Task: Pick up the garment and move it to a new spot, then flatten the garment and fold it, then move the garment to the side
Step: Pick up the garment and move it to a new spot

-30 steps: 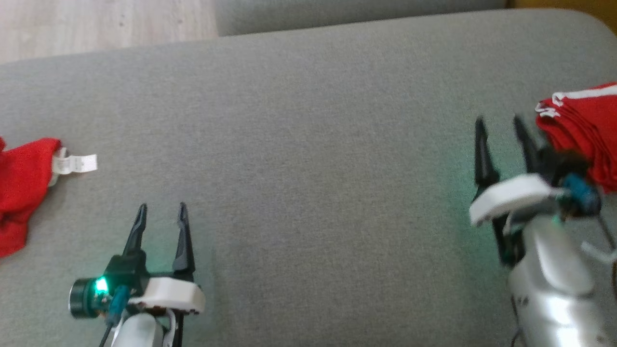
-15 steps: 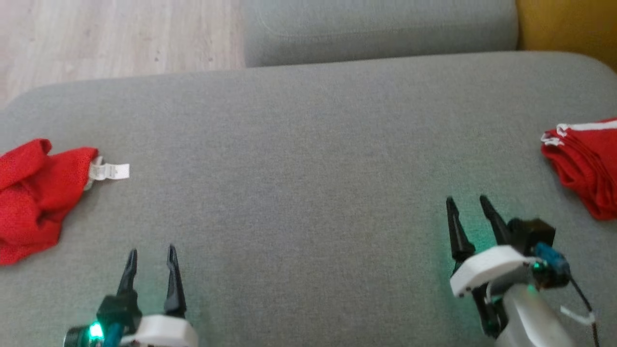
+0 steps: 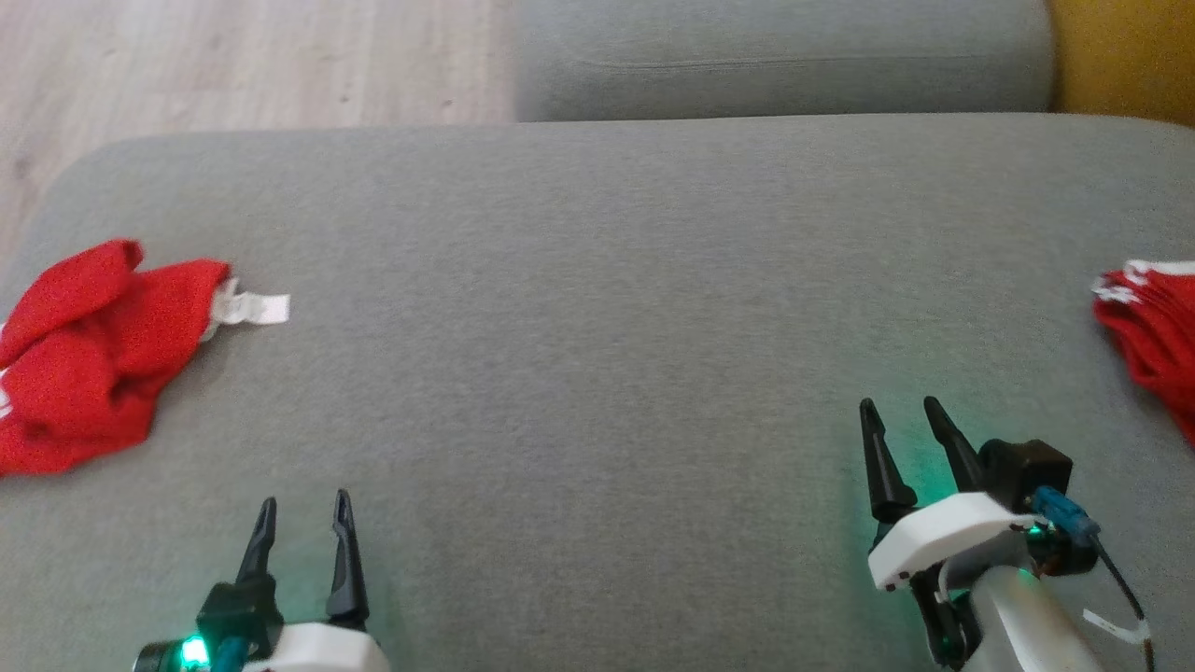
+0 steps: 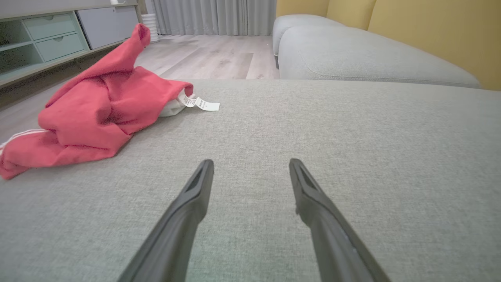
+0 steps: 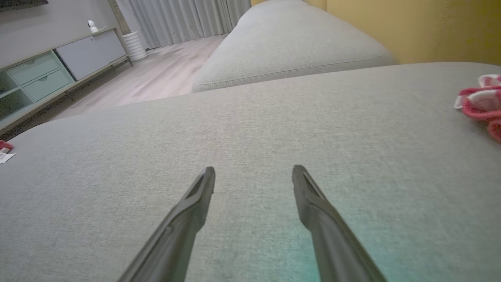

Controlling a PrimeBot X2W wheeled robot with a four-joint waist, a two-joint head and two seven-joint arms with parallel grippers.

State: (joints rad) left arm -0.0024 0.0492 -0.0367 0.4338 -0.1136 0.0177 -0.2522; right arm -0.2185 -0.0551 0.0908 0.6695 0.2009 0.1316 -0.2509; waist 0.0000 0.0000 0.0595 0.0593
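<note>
Red folded garment (image 3: 1153, 341) lay at the sofa's (image 3: 597, 308) right edge; the right claw (image 3: 899, 403), beside it a second earlier, had drawn well clear. Both claws gaped empty, so the crumpled garment (image 3: 89, 359) left of the left claw (image 3: 305, 499) probably came next.

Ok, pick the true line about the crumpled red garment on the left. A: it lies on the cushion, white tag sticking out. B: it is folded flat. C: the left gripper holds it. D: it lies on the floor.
A: the garment lies bunched on the cushion with its tag poking out toward the middle, and the open left gripper is well apart from it.
</note>
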